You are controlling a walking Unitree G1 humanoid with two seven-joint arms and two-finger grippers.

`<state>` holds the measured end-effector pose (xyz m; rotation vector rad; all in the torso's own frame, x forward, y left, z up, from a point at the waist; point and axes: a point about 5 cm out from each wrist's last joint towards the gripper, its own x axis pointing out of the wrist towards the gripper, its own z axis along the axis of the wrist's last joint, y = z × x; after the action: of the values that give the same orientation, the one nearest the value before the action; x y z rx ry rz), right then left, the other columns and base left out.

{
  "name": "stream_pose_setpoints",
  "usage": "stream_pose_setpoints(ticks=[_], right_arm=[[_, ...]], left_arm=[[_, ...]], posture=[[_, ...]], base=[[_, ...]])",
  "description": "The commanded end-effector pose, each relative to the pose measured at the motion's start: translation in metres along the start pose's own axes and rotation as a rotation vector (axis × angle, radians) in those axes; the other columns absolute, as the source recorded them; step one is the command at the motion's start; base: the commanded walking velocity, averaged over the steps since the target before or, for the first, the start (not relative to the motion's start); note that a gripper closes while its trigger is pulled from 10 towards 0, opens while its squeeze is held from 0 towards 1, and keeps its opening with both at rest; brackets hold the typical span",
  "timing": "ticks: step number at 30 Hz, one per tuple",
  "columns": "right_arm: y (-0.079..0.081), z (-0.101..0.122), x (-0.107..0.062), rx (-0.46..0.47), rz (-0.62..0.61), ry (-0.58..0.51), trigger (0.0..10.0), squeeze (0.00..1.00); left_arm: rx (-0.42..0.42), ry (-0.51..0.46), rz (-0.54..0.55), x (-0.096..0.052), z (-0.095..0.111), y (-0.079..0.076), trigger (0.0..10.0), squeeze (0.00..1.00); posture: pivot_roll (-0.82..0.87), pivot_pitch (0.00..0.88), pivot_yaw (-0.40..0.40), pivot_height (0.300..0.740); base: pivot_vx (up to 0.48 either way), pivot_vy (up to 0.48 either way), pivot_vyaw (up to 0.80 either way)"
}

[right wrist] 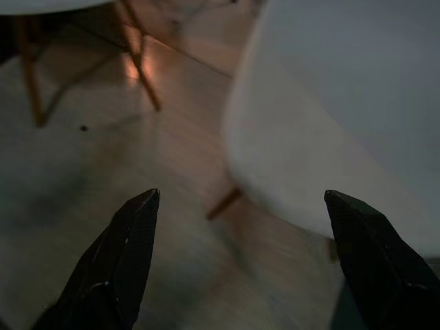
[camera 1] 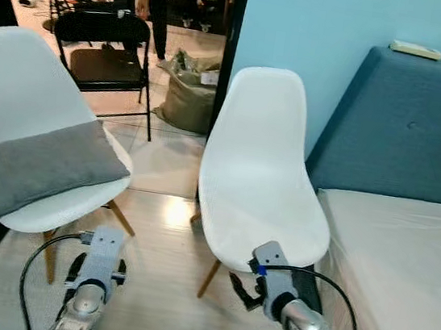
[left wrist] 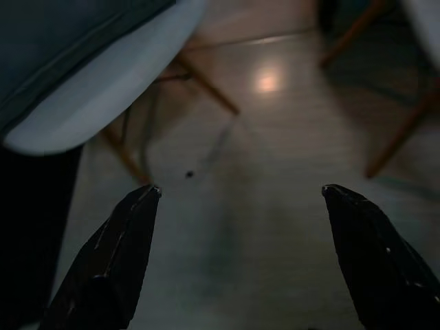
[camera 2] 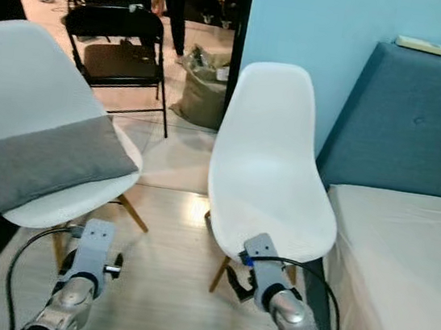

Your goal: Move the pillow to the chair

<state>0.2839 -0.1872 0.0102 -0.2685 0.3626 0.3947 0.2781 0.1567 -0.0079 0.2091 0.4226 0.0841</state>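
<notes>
Cloth, plastic, wood and brushed metal

The pillow [camera 1: 45,166] is matt grey woven cloth on a smooth white plastic chair [camera 1: 18,98] with wooden legs; the second white chair [camera 1: 259,178] has the same satin shell. The floor [camera 1: 156,287] is pale, glossy wood plank. The headboard [camera 1: 408,129] is blue tufted fabric. Both arms are silvery metal.

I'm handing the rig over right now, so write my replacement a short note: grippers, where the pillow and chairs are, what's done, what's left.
Left gripper: open, holding nothing, low over the floor by the left chair.
Right gripper: open, holding nothing, low beside the front of the bare white chair.
Grey pillow: lying on the seat of the left white chair, untouched.
Done: nothing visible; the pillow is on one chair and the other is bare.
Left: if the bare chair is the target, grasp the pillow, carry it across and set it there.
</notes>
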Motion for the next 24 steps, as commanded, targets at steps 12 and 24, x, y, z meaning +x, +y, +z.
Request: stream_pose_setpoints(ticks=[12, 24], right_arm=[[-0.018, -0.022, -0.018, 0.05, -0.066, 0.05, 10.0, 0.0], [-0.008, -0.021, -0.016, 0.041, -0.013, 0.037, 10.0, 0.0]], left_arm=[[-0.066, 0.005, 0.015, -0.005, -0.008, 0.0, 10.0, 0.0], [-0.062, 0.032, 0.039, -0.008, -0.017, 0.005, 10.0, 0.0]], posture=[[0.0, 0.055, -0.058, 0.74], [0.01, 0.068, -0.088, 0.74]], base=[[0.0, 0.0, 0.0], [0.0, 0.0, 0.0]])
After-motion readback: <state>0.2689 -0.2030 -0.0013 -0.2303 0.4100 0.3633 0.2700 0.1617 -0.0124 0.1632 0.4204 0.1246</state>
